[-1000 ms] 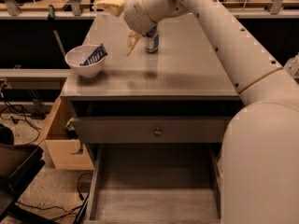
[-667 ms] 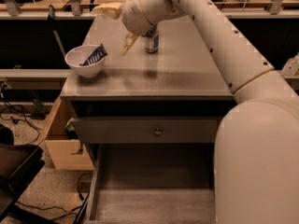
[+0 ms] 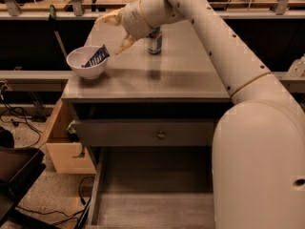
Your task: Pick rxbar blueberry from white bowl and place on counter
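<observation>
A white bowl stands at the left edge of the grey counter. The rxbar blueberry, a dark navy bar, leans inside it with its upper end poking over the rim. My gripper hangs above the counter just right of the bowl, a little higher than the bar. It is open, its two pale yellow fingers spread wide, one pointing left and one pointing down toward the bar. Nothing sits between them.
A drink can stands on the counter behind the wrist, partly hidden by the arm. The cabinet's knobbed drawer is below. A wooden box sits on the floor at left, cables beside it. A dark railing runs behind.
The arm has swung left, bringing the gripper closer to the bowl and the bar. The bowl, bar and can have not moved.
</observation>
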Controlling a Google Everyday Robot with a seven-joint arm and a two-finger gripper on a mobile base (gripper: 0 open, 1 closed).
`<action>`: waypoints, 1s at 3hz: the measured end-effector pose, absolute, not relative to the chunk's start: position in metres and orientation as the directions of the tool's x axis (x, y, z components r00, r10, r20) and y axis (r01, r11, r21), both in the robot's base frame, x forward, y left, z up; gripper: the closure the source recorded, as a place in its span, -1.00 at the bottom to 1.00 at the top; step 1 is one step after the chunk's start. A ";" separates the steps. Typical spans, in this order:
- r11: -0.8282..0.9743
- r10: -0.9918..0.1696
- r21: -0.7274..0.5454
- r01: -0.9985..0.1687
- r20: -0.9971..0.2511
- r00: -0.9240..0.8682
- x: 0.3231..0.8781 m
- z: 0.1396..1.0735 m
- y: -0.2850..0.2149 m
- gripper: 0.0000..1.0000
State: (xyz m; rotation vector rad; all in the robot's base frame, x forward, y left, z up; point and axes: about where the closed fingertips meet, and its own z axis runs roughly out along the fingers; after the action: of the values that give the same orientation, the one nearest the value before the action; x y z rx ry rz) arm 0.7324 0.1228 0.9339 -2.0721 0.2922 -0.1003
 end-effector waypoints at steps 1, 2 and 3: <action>-0.467 -0.243 -0.868 -0.169 -0.058 0.968 0.732 0.930 0.125 0.10; -0.464 -0.241 -0.869 -0.174 -0.065 0.968 0.731 0.928 0.126 0.20; -0.462 -0.239 -0.869 -0.179 -0.072 0.968 0.729 0.926 0.126 0.15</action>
State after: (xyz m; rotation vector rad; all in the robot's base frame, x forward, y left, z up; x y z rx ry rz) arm 0.7289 0.1257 0.9256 -2.0631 0.2946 -0.0718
